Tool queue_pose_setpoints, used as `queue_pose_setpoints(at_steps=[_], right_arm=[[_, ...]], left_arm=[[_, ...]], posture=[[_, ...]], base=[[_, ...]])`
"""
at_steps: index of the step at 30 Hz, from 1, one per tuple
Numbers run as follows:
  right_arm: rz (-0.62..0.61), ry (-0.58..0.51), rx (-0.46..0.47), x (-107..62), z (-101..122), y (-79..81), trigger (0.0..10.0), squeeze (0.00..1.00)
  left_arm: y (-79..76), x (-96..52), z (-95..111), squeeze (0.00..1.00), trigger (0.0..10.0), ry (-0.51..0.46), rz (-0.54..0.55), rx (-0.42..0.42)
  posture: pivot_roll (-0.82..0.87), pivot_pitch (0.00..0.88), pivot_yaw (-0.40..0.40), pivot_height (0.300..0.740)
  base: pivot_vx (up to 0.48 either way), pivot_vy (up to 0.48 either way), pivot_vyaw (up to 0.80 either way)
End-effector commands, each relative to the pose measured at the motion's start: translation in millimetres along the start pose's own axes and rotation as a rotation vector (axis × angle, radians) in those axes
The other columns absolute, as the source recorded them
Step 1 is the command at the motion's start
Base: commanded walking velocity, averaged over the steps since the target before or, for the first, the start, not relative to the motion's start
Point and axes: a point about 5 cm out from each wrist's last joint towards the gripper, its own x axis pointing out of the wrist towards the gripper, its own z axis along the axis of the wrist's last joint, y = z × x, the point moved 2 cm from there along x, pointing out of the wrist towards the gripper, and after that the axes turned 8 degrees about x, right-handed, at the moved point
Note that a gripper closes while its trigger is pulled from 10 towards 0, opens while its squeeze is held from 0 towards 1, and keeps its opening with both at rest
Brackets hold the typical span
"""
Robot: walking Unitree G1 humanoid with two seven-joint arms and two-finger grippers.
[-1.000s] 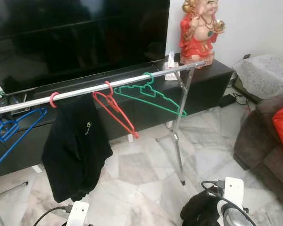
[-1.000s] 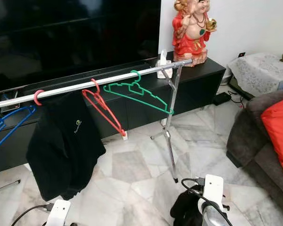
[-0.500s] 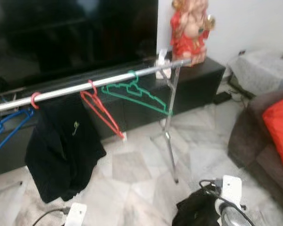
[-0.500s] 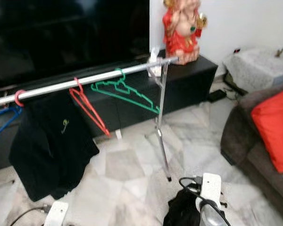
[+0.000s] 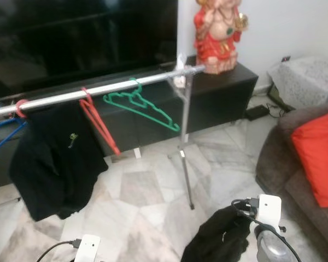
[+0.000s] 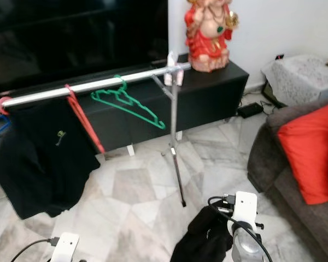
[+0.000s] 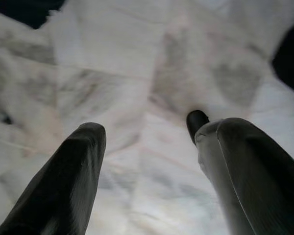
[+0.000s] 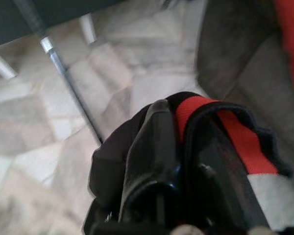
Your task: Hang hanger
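A chrome clothes rail [image 5: 109,88] is standing in front of a black TV cabinet [image 5: 224,93], and four hangers are hanging from it: a green hanger [image 5: 138,104] nearest the rail's upright, a red hanger [image 5: 98,124] beside it, a pink-hooked hanger [image 5: 21,107] carrying a black shirt [image 5: 52,158], and a blue hanger [image 5: 1,136] that is being cut off by the picture's edge. One red and gold figurine [image 5: 216,34] is sitting on the cabinet, and one red cushion [image 5: 317,158] is lying on a brown sofa [image 5: 295,180] at the robot's right. The right gripper [image 8: 179,147] is sitting low over the marble floor [image 5: 147,191], well apart from the rail and below it, with its fingers [image 8: 154,147] clamped on a black garment [image 6: 202,243] with a red cloth band. The left gripper [image 7: 147,147] is hanging over bare floor, its two fingers spread apart with nothing between them.
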Motion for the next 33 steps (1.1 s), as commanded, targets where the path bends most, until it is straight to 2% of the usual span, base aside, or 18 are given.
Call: queue_pose_setpoints(at_steps=[1, 8, 11, 15, 16, 17, 18, 19, 22, 23, 25, 27, 29, 33], right_arm=[[0.027, -0.027, 0.003, 3.0, 7, 10.4, 10.0, 0.00], [0.037, -0.035, 0.003, 6.9, 13, 14.3, 10.0, 0.00], [0.048, -0.057, 0.004, 11.2, 22, 17.4, 10.0, 0.00], [0.064, -0.067, -0.005, 13.7, 28, 19.2, 10.0, 0.00], [0.063, -0.067, -0.004, 14.5, 30, 18.3, 10.0, 0.00], [0.062, -0.068, -0.003, 15.0, 31, 17.5, 10.0, 0.00], [0.065, -0.067, -0.007, 15.3, 32, 17.2, 10.0, 0.00], [0.069, -0.063, -0.013, 16.2, 33, 16.3, 10.0, 0.00], [0.071, -0.044, -0.030, 17.2, 32, 14.3, 10.0, 0.00], [0.071, -0.044, -0.030, 17.2, 32, 14.3, 10.0, 0.00], [0.069, -0.038, -0.027, 17.7, 33, 13.2, 10.0, 0.00], [0.069, -0.033, -0.030, 17.7, 32, 13.2, 10.0, 0.00], [0.070, -0.016, -0.017, 17.9, 30, 12.5, 10.0, 0.00], [0.074, -0.002, -0.025, 18.3, 30, 11.5, 10.0, 0.00]], left_arm=[[11.5, -0.8, -6, 0.00, 10.0, 0.021, 0.036, -0.006], [12.8, 0.1, 0, 0.00, 10.0, 0.003, 0.048, -0.029], [15.1, 0.4, 8, 0.00, 10.0, -0.043, 0.084, -0.102], [17.2, 0.1, 18, 0.00, 10.0, -0.108, 0.109, -0.122], [22.4, -0.1, 31, 0.00, 10.0, -0.172, 0.134, -0.137], [32.9, -1.0, 57, 0.00, 10.0, -0.271, 0.165, -0.146], [48.5, -5.4, 89, 0.00, 10.0, -0.400, 0.203, -0.153], [66.2, -18.4, 135, 0.00, 10.0, -0.601, 0.244, -0.162], [66.9, -34.4, 169, 0.00, 10.0, -0.777, 0.246, -0.130], [66.9, -34.4, 169, 0.00, 10.0, -0.777, 0.246, -0.130], [62.4, -42.3, 180, 0.00, 10.0, -0.852, 0.230, -0.128], [59.7, -46.0, 183, 0.00, 10.0, -0.883, 0.229, -0.126], [49.6, -52.9, 187, 0.00, 10.0, -0.941, 0.217, -0.096], [44.7, -57.7, 189, 0.00, 10.0, -0.979, 0.211, -0.097]], posture=[[-0.16, 0.000, 0.041, 0.740], [-0.15, 0.000, 0.042, 0.740], [-0.15, 0.000, 0.042, 0.740], [-0.15, 0.000, 0.036, 0.740], [-0.14, 0.000, 0.022, 0.740], [-0.13, 0.000, 0.011, 0.740], [-0.13, 0.000, 0.005, 0.740], [-0.11, 0.000, -0.014, 0.740], [-0.10, 0.000, -0.037, 0.740], [-0.10, 0.000, -0.037, 0.740], [-0.11, 0.000, -0.044, 0.740], [-0.11, 0.000, -0.045, 0.740], [-0.13, 0.000, -0.048, 0.740], [-0.13, 0.000, -0.056, 0.740]], base=[[0.000, 0.000, 0.00], [0.000, 0.000, 0.00], [0.000, 0.000, 0.00], [0.000, 0.000, 0.00], [0.000, 0.000, 0.00], [0.000, 0.000, 0.00], [0.000, 0.000, 0.00], [0.000, 0.000, 0.00], [0.000, 0.000, 0.00], [0.000, 0.000, 0.00], [0.000, 0.000, 0.00], [0.000, 0.000, 0.00], [0.000, 0.000, 0.00], [0.000, 0.000, 0.00]])
